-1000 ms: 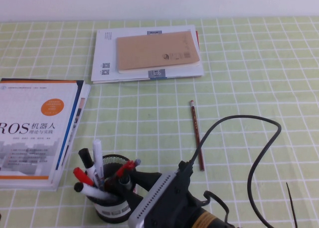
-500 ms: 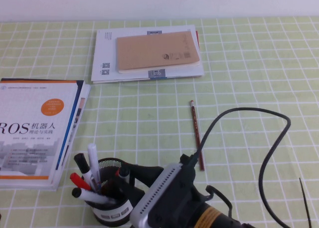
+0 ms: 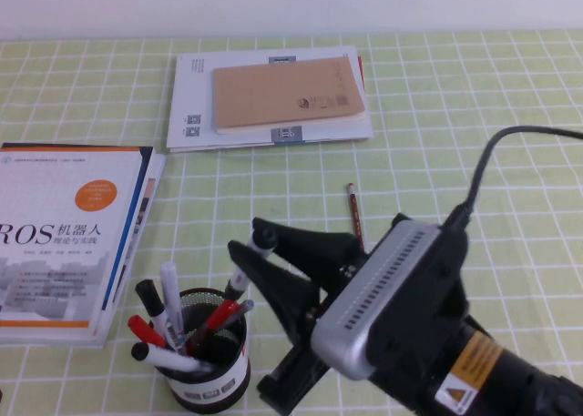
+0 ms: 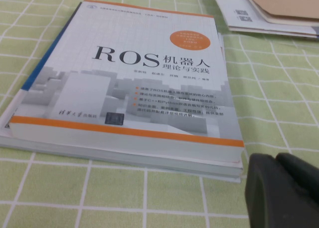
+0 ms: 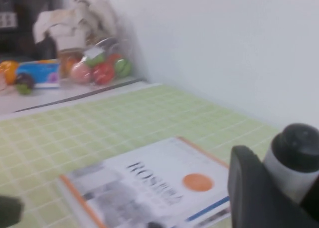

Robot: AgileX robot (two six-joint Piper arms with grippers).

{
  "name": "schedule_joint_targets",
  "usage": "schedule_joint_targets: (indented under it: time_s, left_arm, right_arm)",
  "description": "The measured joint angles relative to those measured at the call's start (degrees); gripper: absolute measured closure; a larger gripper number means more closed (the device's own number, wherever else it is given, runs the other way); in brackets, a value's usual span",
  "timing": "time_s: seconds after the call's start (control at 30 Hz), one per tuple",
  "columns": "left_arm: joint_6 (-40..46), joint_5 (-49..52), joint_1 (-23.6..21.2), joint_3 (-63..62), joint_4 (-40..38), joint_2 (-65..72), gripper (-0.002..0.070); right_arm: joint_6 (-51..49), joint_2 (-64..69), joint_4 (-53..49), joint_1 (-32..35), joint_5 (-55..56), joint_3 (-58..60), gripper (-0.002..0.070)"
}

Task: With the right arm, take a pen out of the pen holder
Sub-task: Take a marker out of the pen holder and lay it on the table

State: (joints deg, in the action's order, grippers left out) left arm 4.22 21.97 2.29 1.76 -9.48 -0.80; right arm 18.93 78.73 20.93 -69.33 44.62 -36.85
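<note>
From the high view, the right gripper [image 3: 249, 243] hangs just above and to the right of the pen holder [image 3: 208, 380], which stands on the green checked tablecloth [image 3: 455, 116] at the near edge. The gripper's two black fingers [image 3: 305, 243] reach toward the robot's left and pinch a pen [image 3: 240, 278] near its black cap. The pen is tilted, with its white barrel slanting down toward the holder's rim. Whether its lower end is clear of the holder cannot be told. Several markers [image 3: 169, 293] and a red pen [image 3: 215, 319] stand in the holder. A pencil [image 3: 352, 207] lies on the cloth behind the gripper, partly hidden by it. A ROS book [image 3: 64, 234] lies on the left, near the holder. A paper stack [image 3: 196, 116] with a brown notebook [image 3: 287, 90] on top sits farther back. A black cable [image 3: 483, 175] arcs up from the right arm. In the left wrist view, the left gripper [image 4: 284, 193] shows as a dark rounded shape low over the cloth, just beside the near corner of the ROS book. Whether it is open or closed cannot be told. The paper stack and notebook lie beyond the book. In the right wrist view, the pen's black cap and white barrel sit pressed against one dark finger, with the ROS book on the cloth below and bags of fruit [image 5: 94, 68] blurred against the far wall.
</note>
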Motion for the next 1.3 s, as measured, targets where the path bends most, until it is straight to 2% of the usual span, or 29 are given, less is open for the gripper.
schedule_joint_targets:
  time_s: [0.27, 0.4, 0.6, 0.8, 1.17, 1.3]
  left_arm:
    - [0.0, 0.0, 0.0, 0.0, 0.0, 0.0, 0.0683]
    - [0.0, 0.0, 0.0, 0.0, 0.0, 0.0, 0.0683]
    - [0.0, 0.0, 0.0, 0.0, 0.0, 0.0, 0.0683]
    - [0.0, 0.0, 0.0, 0.0, 0.0, 0.0, 0.0683]
    - [0.0, 0.0, 0.0, 0.0, 0.0, 0.0, 0.0683]
    - [0.0, 0.0, 0.0, 0.0, 0.0, 0.0, 0.0683]
  right_arm:
    - [22.4, -9.5, 18.5, 0.3, -5.7, 0.1, 0.0560]
    - [25.7, -12.4, 22.2, 5.0, -13.0, 0.1, 0.0560]
    - [15.9, -12.5, 19.6, 19.6, -36.1, -4.2, 0.0560]
    - [6.6, -7.0, 16.5, 32.6, -59.8, -14.8, 0.0560]
    - [-6.8, 13.8, 8.8, 36.1, -88.1, -37.4, 0.0560]
    - [-11.7, 21.2, 4.2, 36.8, -94.6, -45.7, 0.0560]
